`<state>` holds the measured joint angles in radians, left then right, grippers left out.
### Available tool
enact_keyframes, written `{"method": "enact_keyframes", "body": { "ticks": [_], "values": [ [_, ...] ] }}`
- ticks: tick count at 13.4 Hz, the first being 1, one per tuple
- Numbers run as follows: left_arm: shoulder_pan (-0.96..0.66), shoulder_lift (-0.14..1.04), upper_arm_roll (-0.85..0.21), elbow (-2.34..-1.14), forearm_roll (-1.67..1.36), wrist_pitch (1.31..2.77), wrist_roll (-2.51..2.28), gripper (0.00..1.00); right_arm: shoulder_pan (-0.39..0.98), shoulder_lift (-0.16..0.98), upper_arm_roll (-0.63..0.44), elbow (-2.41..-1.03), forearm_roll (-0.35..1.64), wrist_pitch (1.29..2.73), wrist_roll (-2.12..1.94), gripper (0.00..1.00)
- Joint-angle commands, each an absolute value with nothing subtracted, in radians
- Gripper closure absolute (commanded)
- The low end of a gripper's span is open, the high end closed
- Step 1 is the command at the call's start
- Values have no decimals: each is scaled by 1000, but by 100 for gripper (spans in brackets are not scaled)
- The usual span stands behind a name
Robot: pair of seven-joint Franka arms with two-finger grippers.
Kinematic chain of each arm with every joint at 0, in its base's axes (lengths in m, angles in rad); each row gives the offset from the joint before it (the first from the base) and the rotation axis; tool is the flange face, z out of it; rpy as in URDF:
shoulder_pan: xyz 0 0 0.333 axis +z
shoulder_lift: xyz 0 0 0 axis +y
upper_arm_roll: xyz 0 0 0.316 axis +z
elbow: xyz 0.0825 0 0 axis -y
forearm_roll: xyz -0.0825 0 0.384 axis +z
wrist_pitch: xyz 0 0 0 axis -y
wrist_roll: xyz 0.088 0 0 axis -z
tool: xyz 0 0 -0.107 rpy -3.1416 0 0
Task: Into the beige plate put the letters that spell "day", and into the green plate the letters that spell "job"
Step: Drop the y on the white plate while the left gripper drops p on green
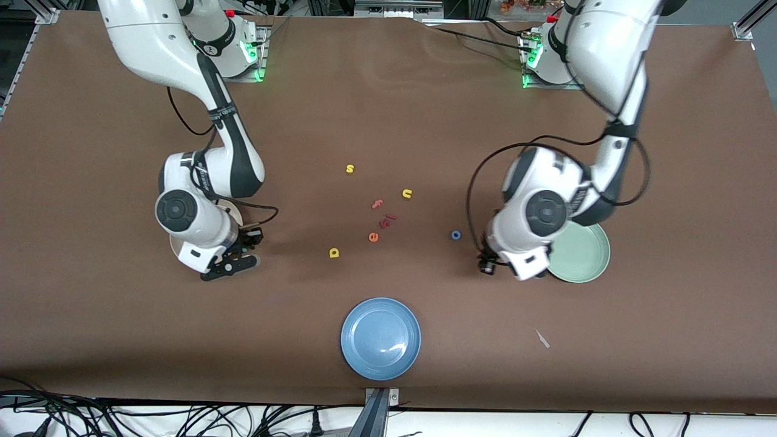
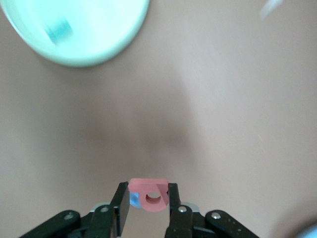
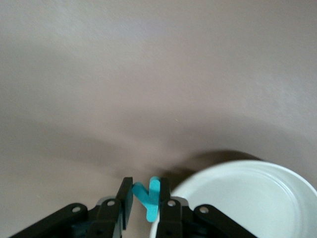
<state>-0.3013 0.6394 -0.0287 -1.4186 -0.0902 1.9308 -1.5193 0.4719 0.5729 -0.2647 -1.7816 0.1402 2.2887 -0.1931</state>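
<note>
I see left gripper (image 2: 145,199) pinching the red b (image 2: 149,194) beside green plate (image 1: 586,258); right gripper (image 3: 146,198) clamps teal y (image 3: 148,197) by beige plate (image 3: 247,198).

Readable stuff is just the foam letters on the bench (image 1: 121,340), each one its own character. Yellow "s" (image 1: 349,169) sits farthest from the front camera, yellow "n" (image 1: 407,193) nearer, toward the left arm's end. Salmon "f" (image 1: 377,204) and orange "e" (image 1: 373,237) in the middle cluster. Yellow "a" (image 1: 334,252) shows flipped. Blue "o" (image 1: 456,234) is toward the left arm's end. Arm link markings are unreadable.
</note>
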Motion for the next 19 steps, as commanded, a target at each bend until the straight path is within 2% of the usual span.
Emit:
{"method": "enact_keyframes", "body": {
  "ticks": [1,3,4,5,6,8,10,14,17,19],
  "values": [
    [-177,615,-41,-1460,-77,1815,-1274,82,477,473,-291,-1956,147,2390,-293,98],
    [-94,624,-37,-1476,-69,1801,-1118,82,466,476,-308,-1970,150,2416,-363,96],
    [-51,636,-37,-1479,-68,1801,-1042,82,459,479,-308,-1974,150,2422,-389,90],
    [-22,668,-35,-1477,-66,1807,-981,81,445,482,-308,-1974,150,2422,-425,60],
    [-6,689,-34,-1477,-52,1818,-944,79,433,483,-307,-1968,152,2415,-414,1],
    [8,731,-37,-1483,3,1833,-937,68,439,483,-301,-1948,158,2399,-375,0],
    [5,744,-37,-1489,5,1842,-937,29,443,483,-270,-1919,158,2379,-306,0],
    [-18,683,-75,-1479,-17,1783,-1004,17,445,528,-181,-1838,158,2370,-100,0],
    [-23,666,-210,-1471,-23,1782,-1191,17,446,581,-109,-1761,156,2368,50,0],
    [-49,672,-274,-1473,-21,1860,-1349,18,457,630,-78,-1702,156,2370,130,0]
  ]
}}
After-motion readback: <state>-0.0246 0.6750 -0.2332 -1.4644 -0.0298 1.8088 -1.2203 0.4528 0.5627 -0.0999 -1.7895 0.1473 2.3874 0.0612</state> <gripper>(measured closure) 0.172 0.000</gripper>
